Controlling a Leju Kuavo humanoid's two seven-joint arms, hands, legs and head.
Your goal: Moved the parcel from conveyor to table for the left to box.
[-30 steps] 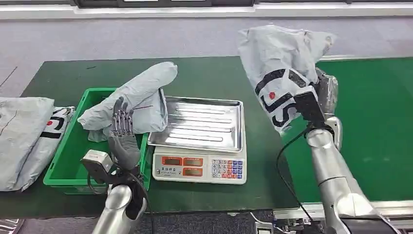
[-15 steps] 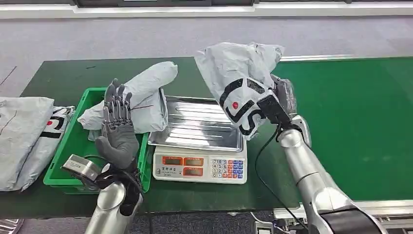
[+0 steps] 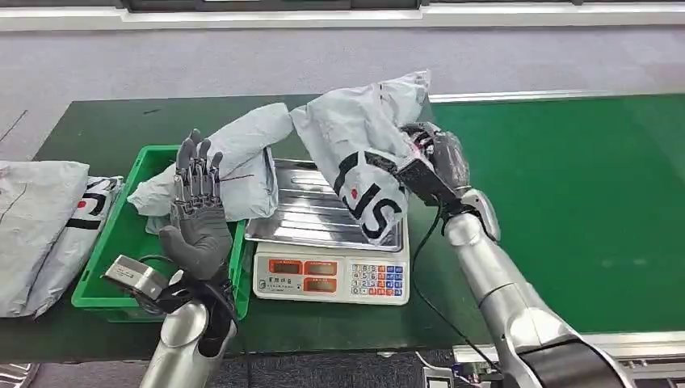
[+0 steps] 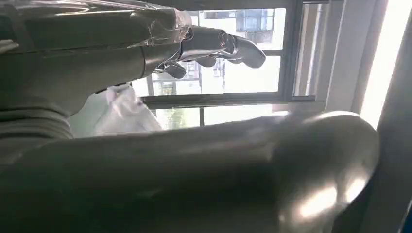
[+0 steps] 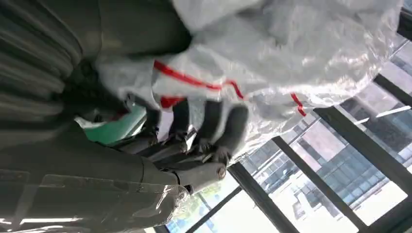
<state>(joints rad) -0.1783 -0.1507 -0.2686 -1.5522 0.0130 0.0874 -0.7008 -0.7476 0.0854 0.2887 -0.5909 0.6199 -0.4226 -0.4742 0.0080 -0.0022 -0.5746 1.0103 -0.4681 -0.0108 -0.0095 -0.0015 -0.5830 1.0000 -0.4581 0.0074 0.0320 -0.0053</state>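
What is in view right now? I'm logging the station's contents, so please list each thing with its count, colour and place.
held parcel: one, grey with black lettering, in the right hand above the scale's tray.
parcel in bin: one, grey, lying across the green bin's far right corner.
parcels at table's left: at least two, grey, stacked at the left end.
green bin: one, green, left of the scale.
scale: one, white with a steel tray, table's middle.
table: one, dark green.
conveyor: one, bright green, to the right.
left hand: one, grey, raised upright with nothing in it, near the bin.
right hand: one, dark, holding the parcel.
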